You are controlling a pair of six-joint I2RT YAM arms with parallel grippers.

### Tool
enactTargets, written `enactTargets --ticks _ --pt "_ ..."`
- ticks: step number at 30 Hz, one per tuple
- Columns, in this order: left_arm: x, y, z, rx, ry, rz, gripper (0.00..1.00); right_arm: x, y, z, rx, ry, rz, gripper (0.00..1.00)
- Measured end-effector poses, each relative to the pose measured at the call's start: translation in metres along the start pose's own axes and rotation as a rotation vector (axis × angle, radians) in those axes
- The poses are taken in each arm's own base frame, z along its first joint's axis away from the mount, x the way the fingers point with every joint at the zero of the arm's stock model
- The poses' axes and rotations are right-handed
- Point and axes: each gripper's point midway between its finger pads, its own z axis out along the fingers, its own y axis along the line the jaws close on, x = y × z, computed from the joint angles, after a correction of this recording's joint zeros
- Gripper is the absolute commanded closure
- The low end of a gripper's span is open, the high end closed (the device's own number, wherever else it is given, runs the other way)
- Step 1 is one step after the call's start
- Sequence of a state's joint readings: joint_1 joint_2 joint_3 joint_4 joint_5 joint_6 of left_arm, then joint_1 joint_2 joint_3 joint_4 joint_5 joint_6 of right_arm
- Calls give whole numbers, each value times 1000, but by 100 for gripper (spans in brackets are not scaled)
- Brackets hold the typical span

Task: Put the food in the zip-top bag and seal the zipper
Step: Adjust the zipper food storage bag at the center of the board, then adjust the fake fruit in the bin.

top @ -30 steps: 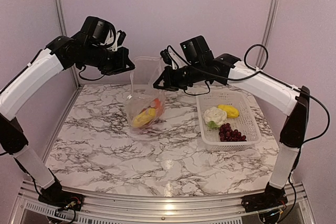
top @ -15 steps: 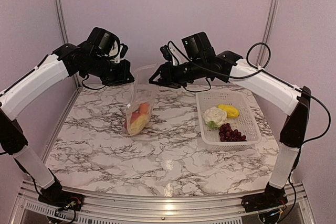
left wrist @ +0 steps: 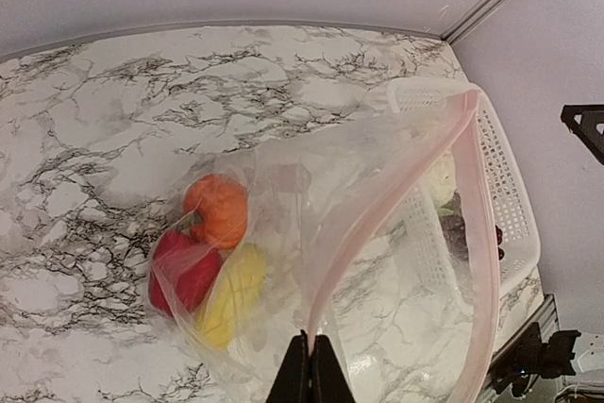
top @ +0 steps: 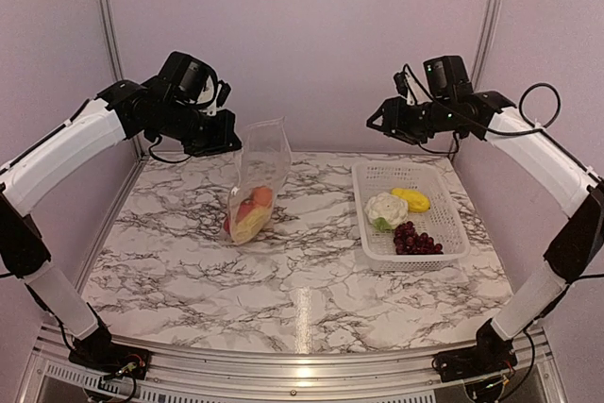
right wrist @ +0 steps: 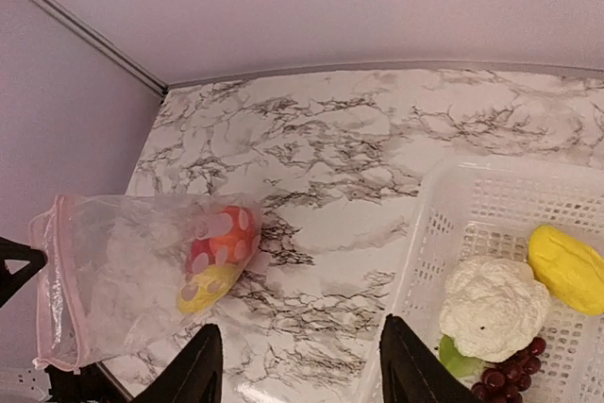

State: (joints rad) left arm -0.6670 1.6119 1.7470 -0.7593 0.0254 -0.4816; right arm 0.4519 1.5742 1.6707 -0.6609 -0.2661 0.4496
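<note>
Fingers [left wrist: 294, 379] of your left gripper [left wrist: 310, 370] are pressed together on the pink zipper [left wrist: 488, 233] of the zip-top bag [top: 260, 162]. The bag's bottom rests on the table [top: 311, 280]. Inside, the red pepper [left wrist: 184, 271], orange fruit [left wrist: 219, 209] and yellow piece [left wrist: 231, 294] look blurry through crinkly plastic. Your right gripper [right wrist: 293, 365] is spread, holding nothing. In its view the basket [right wrist: 444, 233] and grapes [right wrist: 505, 375] are cut off.

Your left gripper [left wrist: 310, 370] is pinched tight on the zip-top bag [left wrist: 377, 186], arm raised far left. Your right gripper [right wrist: 302, 365] hangs with jaws apart, high at far right.
</note>
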Motion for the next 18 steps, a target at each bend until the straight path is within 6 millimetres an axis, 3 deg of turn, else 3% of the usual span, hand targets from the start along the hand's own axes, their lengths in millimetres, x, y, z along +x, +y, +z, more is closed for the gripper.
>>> enactTargets --ticks 5,9,18 --pt "4 2 3 -5 10 0 100 13 -96 -4 192 18 122 47" --pt "4 2 4 -4 11 -1 100 36 -148 -5 285 64 217 47" --pt "17 10 13 -22 42 -5 100 51 -188 7 381 120 247 46"
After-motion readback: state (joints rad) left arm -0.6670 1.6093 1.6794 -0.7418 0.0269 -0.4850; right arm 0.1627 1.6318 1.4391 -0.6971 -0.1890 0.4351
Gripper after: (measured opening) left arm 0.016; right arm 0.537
